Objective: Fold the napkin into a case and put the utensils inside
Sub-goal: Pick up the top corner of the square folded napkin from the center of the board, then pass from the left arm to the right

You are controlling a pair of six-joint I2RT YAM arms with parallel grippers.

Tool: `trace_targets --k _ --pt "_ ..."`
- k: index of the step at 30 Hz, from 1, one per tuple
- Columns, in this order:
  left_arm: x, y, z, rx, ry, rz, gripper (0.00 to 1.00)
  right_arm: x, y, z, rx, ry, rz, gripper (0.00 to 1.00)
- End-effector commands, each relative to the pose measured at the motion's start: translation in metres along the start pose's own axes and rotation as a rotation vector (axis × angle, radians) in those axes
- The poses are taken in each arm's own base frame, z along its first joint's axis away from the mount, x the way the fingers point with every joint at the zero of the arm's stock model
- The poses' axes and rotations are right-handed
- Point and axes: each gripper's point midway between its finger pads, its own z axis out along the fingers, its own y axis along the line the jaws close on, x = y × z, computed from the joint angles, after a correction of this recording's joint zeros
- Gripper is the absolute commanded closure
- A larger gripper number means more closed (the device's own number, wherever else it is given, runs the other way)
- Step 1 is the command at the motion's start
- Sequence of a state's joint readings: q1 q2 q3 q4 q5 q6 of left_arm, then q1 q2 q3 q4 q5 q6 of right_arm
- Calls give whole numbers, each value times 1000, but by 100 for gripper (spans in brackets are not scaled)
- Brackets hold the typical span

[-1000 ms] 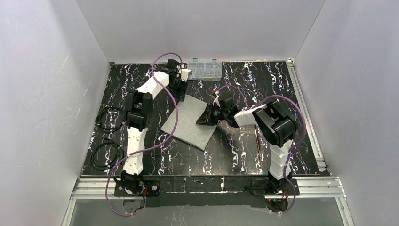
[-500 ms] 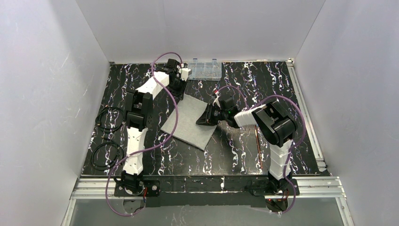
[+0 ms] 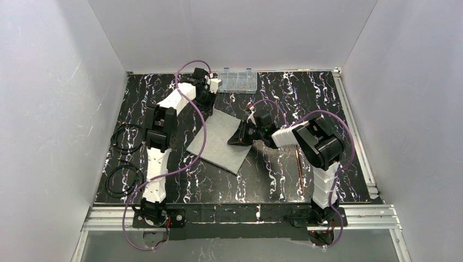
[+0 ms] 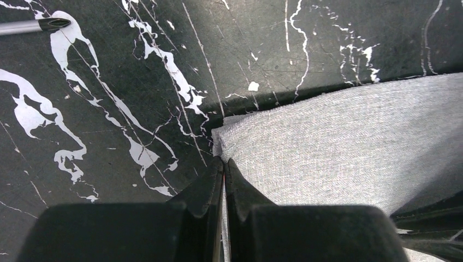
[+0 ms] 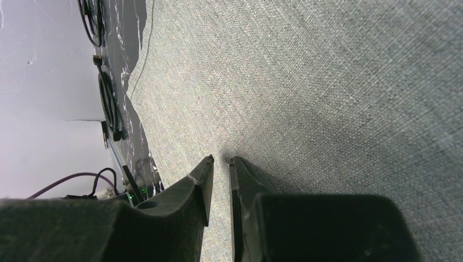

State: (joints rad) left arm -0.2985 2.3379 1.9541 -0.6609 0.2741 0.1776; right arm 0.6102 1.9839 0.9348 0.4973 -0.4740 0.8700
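The light-grey napkin [image 3: 218, 143] lies flat on the black marbled table, turned like a diamond. My left gripper [image 3: 211, 105] is at its far corner. In the left wrist view the left gripper [image 4: 224, 161] is shut, with the corner of the napkin [image 4: 338, 136] pinched between the fingertips. My right gripper [image 3: 239, 137] rests low over the napkin's right edge. In its wrist view the right gripper [image 5: 221, 159] has a narrow gap between the fingers, above the flat napkin [image 5: 327, 82], with nothing gripped. Thin copper utensils [image 3: 298, 166] lie on the table to the right of the napkin.
A clear plastic compartment box [image 3: 237, 80] stands at the back edge, close to the left wrist. A screwdriver tip [image 4: 38, 25] shows at the left wrist view's upper left. Black cable coils [image 3: 124, 137] lie on the table's left side.
The left gripper's jaws have closed on the napkin's far corner. Neither arm has visibly shifted in the top view.
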Motion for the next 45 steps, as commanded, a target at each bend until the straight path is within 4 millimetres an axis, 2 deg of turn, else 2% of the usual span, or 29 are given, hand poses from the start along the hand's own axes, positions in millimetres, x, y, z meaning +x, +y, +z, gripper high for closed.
trace_targets --k 1,10,21,25,29,35,40,45 --pt "-20 -23 -44 46 -73 0 100 10 -7 1 12 27 16 74" --pt "-17 -45 -61 134 -75 -36 100 5 1 2 -16 19 27 74" --pt "9 -91 -89 274 -52 -34 100 -25 30 -5 -133 -51 79 72" --pt "19 -102 -95 273 -44 14 100 -36 48 -17 -203 -85 102 61" --pt "32 -109 -91 249 -30 75 100 -43 58 -32 -236 -121 138 50" --pt "46 -109 -79 176 -28 171 100 -50 67 -42 -312 -172 237 48" --pt "57 -110 -70 134 -21 254 100 -48 55 -44 -283 -197 285 48" --pt "59 -113 -66 131 -25 269 100 -49 44 -35 -252 -194 329 48"
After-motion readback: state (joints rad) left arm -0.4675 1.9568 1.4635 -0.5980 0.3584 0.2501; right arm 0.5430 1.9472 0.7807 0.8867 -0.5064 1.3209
